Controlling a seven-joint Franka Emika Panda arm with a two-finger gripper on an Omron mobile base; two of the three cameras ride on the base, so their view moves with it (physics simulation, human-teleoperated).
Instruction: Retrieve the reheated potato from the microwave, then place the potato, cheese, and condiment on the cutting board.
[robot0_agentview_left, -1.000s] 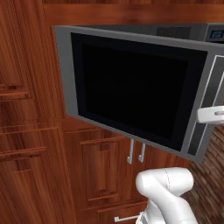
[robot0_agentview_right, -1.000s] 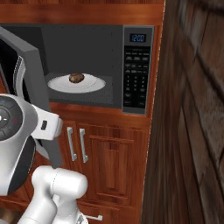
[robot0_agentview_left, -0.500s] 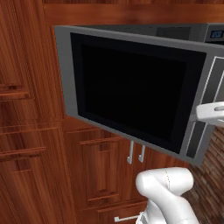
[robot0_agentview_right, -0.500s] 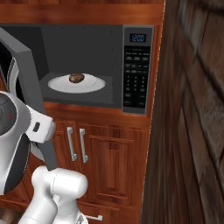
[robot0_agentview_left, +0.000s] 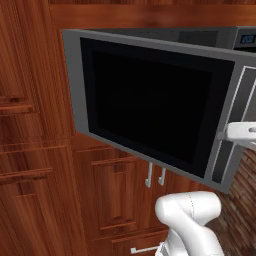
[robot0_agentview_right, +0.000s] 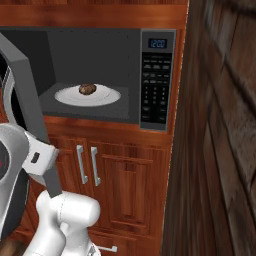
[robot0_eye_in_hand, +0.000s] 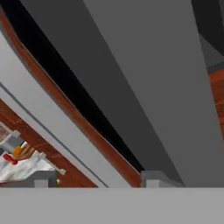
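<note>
Dark wooden cabinets surround the microwave (robot0_agentview_left: 150, 100), its door swung wide. From the right, the potato (robot0_agentview_right: 87, 89) sits on a white plate (robot0_agentview_right: 107, 97) inside. Hand view: fingers (robot0_eye_in_hand: 94, 178) spread, empty, beside the door; reaching in, the arm may snag it.

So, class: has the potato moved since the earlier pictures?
No. The potato lies at the same spot on the white plate, no nearer the microwave button panel.
</note>
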